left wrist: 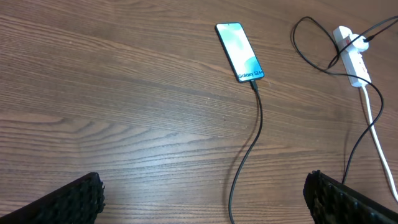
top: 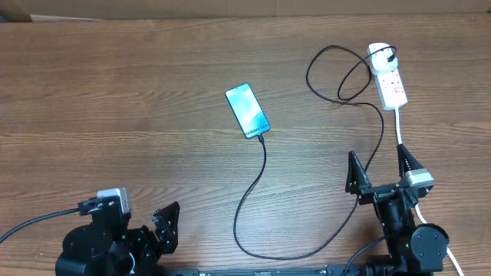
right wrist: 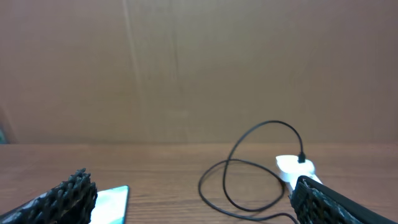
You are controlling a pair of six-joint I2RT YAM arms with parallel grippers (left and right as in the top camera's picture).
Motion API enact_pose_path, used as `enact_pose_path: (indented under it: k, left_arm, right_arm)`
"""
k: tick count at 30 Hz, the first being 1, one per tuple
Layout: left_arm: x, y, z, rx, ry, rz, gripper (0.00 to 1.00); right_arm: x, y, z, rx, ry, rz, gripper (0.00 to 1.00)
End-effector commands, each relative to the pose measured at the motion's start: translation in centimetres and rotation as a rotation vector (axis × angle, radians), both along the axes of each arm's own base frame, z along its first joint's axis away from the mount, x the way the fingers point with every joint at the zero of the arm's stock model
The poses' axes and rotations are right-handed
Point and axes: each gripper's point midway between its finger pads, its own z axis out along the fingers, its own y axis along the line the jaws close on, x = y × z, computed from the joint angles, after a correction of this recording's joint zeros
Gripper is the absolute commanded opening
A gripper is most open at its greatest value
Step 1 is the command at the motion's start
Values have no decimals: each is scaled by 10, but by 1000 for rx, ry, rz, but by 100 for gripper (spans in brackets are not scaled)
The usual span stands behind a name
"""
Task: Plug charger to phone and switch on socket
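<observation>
My left pincer (top: pixel 166 222) and right pincer (top: pixel 377 153) both stand spread wide at the near edge of the wooden worktop (top: pixel 115 100). The lit phone (top: pixel 248 110) lies mid-worktop, with the black charger cable (top: pixel 253 184) meeting its near short edge. The white socket (top: pixel 389 83) lies far right.

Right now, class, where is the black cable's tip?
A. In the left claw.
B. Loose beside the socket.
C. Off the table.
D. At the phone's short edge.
D: the cable runs up to the phone and its tip meets the short edge bearing the dark text.
</observation>
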Motion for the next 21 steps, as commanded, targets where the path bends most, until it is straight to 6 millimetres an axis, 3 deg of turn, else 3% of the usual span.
enact_pose_path:
  k: [1,8,13,17,21]
  left_arm:
    - [0,1,0,-6,-6,13,99]
    - [0,1,0,-6,-6,13,100]
    - [0,1,0,-6,-6,13,100]
    - [0,1,1,-6,-6,13,100]
    - [0,1,0,-6,-6,13,100]
  right_arm:
    - [5,-8,-12,-18,-4,-52,100]
    - [10,-9,-24,-14,-50,-57,100]
    - [12,-8,-38,-19,8,-52,100]
    - [13,-8,-65,-26,118,-52,100]
    - [13,-8,-68,-54,125,-56,100]
